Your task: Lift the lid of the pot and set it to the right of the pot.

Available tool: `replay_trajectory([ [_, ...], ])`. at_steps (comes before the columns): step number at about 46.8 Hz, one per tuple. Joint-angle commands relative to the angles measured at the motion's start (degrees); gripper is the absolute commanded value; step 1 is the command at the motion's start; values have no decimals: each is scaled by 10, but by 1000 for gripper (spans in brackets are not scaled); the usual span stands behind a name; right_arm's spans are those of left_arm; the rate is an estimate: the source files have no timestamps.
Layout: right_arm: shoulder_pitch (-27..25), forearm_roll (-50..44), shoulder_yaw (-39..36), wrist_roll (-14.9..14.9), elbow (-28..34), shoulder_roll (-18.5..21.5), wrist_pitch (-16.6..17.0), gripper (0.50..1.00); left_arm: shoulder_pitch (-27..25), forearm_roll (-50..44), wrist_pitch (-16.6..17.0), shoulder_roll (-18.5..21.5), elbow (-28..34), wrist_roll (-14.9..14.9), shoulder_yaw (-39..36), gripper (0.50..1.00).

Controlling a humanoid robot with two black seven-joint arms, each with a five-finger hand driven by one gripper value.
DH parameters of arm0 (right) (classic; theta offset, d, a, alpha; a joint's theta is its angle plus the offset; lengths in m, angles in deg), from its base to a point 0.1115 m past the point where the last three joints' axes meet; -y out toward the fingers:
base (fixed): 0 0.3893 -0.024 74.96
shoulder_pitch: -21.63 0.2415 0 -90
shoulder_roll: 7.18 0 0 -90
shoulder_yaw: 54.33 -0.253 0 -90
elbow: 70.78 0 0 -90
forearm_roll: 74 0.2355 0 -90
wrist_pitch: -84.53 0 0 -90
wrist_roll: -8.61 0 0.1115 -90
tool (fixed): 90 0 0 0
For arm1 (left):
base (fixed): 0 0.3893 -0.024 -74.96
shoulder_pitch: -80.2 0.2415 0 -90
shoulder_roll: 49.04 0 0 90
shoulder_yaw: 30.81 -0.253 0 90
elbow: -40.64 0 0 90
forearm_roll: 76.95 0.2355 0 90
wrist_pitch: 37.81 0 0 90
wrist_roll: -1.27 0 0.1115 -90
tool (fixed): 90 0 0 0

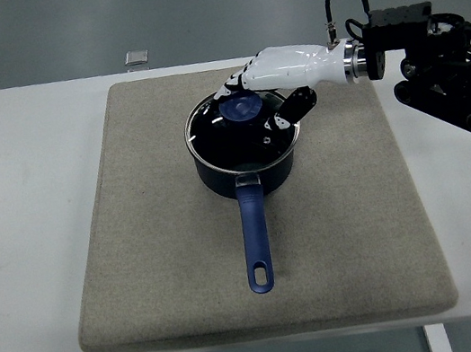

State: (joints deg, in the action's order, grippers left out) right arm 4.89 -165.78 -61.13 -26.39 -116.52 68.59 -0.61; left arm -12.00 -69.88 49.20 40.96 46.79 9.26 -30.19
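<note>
Table [25, 222]: a smooth white top with rounded far corners is seen, its near edge running along the bottom of the view.
Mat [161, 271]: a coarse, woven beige-grey pad of rectangular shape with rounded corners is laid flat on the table.
Pot [249, 174]: a round, dark blue saucepan is set on the far half of the mat; its long blue handle, pierced by an oval hole at the tip, is pointed toward the near edge.
Pot lid [223, 132]: a round, glossy lid of dark glass with a thin metal rim is seen on top of the pot; a blue knob [244, 107] is carried at its centre.
Right hand [270, 88]: a white, hard-shelled hand with black-marked fingers is reached in from the right on a black arm; the fingers are curled over the knob and the dark thumb is held apart from the knob over the lid's right part, so the lid is not yet gripped.
Small object [136, 58]: a flat grey square is lying beyond the mat's far edge.
</note>
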Motion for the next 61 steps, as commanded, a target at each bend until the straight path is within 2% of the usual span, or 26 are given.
replay_trajectory([
  [1, 0, -1, 0, 0, 0, 0, 10, 500, 0, 0, 0, 0, 0, 0, 0, 1000],
  [15, 0, -7, 5, 0, 0, 0, 24, 500, 0, 0, 0, 0, 0, 0, 0, 1000],
  [61, 26, -8, 14, 0, 1, 0, 24, 500, 0, 0, 0, 0, 0, 0, 0, 1000],
])
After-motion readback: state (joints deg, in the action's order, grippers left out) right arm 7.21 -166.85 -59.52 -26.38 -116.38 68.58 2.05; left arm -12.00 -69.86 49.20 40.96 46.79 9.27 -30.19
